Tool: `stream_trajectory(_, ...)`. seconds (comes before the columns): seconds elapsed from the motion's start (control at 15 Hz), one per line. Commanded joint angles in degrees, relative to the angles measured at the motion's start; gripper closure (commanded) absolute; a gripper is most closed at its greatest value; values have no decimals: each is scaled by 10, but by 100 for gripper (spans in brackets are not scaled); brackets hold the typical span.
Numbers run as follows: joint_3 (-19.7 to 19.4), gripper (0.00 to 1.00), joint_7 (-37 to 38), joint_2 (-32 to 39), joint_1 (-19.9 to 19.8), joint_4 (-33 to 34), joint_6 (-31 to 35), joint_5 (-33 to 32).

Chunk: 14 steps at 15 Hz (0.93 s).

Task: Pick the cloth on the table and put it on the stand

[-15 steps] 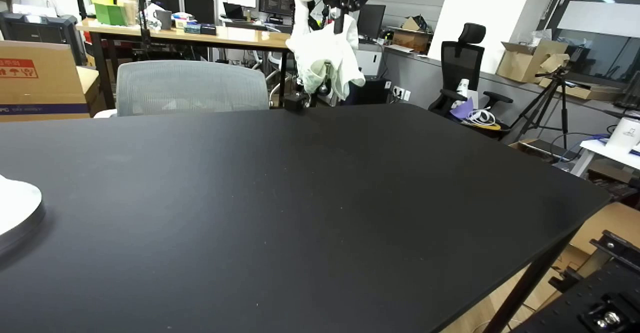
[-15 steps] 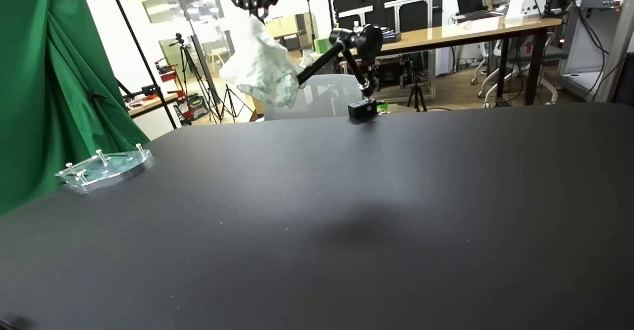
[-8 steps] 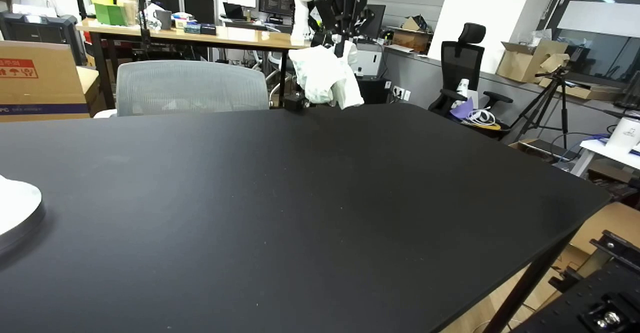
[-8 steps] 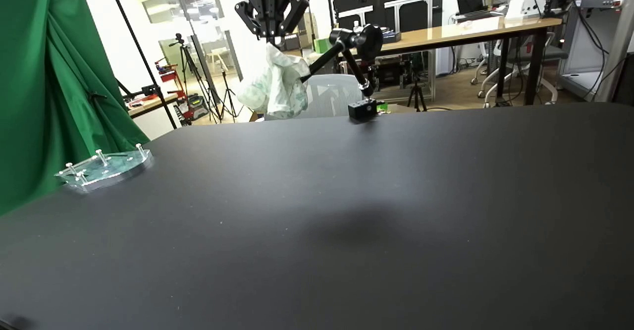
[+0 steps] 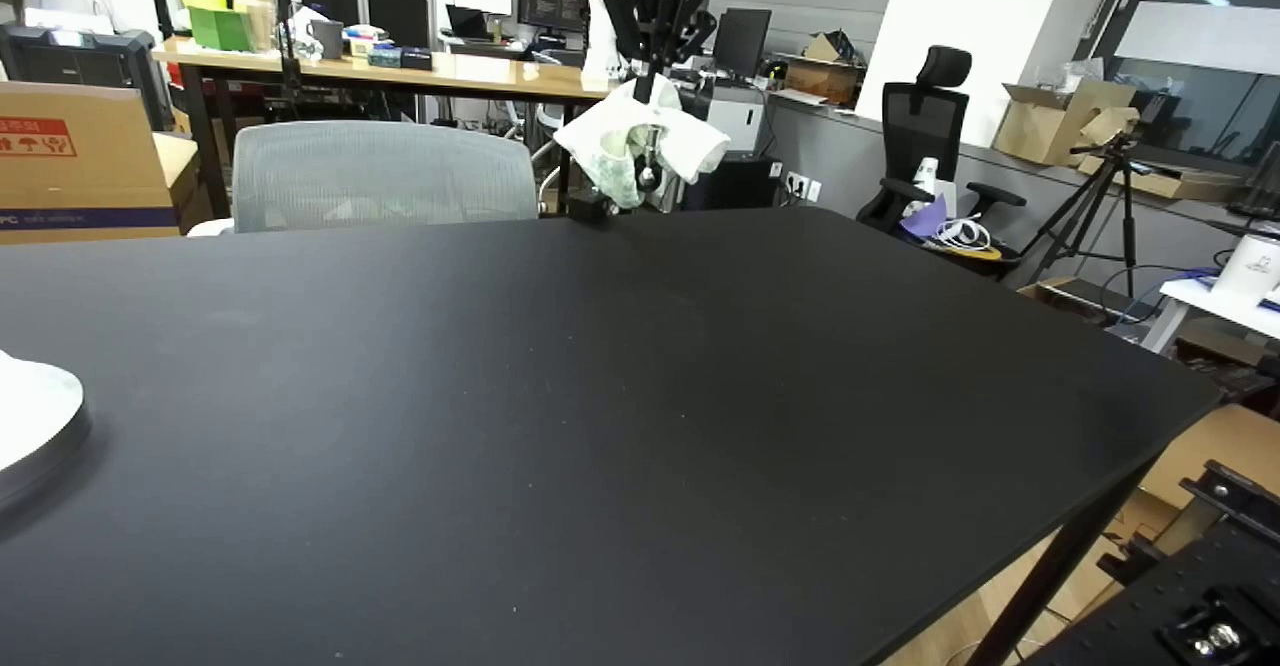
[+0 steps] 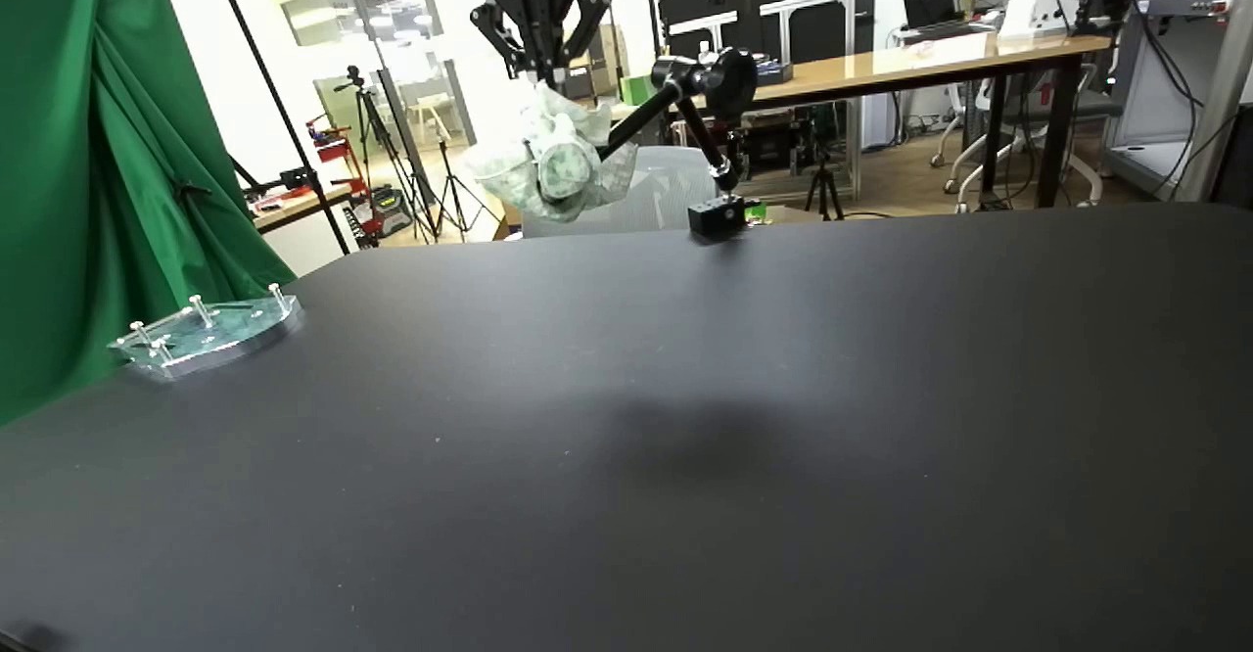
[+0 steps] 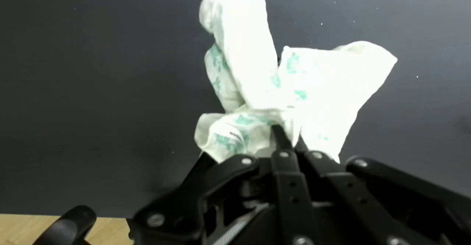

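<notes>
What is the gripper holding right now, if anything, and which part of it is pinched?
The white cloth, by a bunched fold at its top, pinched in the shut gripper. The folds hide whether that is a corner or the middle.

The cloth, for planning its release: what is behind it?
In an exterior view, part of the grey chair shows behind the cloth; some of the stand is covered there.

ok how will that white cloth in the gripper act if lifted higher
Likely floppy: the cloth hangs in loose folds below the gripper. Probably light, given its thin edges. It might snag, since it overlaps the black jointed stand in both exterior views.
</notes>
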Motion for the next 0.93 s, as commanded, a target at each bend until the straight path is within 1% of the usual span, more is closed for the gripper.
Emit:
stream_trajectory(0.0,5,99,-5,-45,0,-42,22,9)
stream_trajectory(0.33,-6,99,4,-87,-4,-73,32,6)
stream_trajectory(0.4,-6,99,2,-88,-6,-73,23,12)
stream_trajectory(0.47,-12,99,11,-91,-4,-77,25,-3)
stream_trajectory(0.53,-12,99,3,-94,-10,-78,18,13)
stream_trajectory(0.73,-20,99,11,-95,-9,-88,28,-1)
stream_trajectory(0.87,-23,99,9,-89,-11,-92,24,3)
